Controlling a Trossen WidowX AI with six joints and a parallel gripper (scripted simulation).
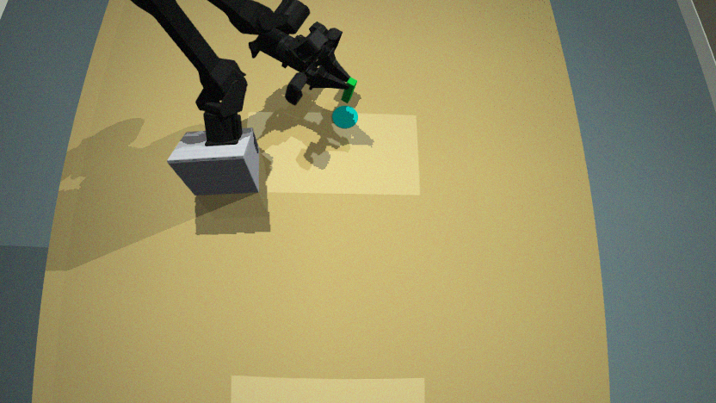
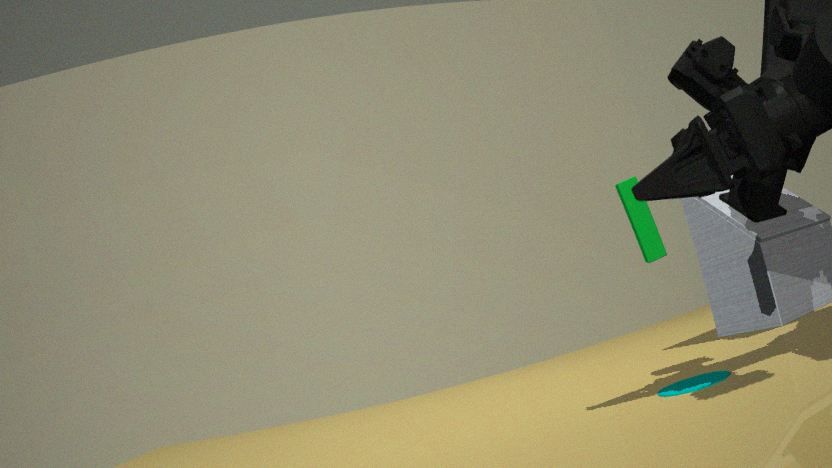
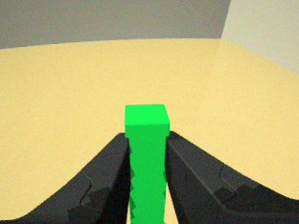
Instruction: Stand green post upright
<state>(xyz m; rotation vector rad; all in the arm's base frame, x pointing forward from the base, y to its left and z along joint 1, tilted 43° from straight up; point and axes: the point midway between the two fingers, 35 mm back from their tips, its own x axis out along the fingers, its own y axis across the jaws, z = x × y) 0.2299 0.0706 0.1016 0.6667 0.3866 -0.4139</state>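
My gripper (image 1: 349,83) (image 2: 637,192) (image 3: 146,142) pinches the green post (image 1: 349,90) (image 2: 641,221) (image 3: 148,168) aloft, tilted in the exterior view; from above it appears, depth being hard to judge, around twelve o'clock of the cyan circle (image 1: 344,117) (image 2: 694,384).

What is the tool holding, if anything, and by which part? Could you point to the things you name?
The tool (image 1: 348,83) (image 2: 638,192) (image 3: 146,142) holds the green post (image 1: 348,91) (image 2: 646,232) (image 3: 147,168) near its upper end, a finger on either side.

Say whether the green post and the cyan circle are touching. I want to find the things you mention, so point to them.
Apart: the exterior view shows the green post (image 1: 348,90) (image 2: 642,222) (image 3: 148,168) held aloft, with open background between its lower end and the cyan circle (image 1: 344,117) (image 2: 694,384).
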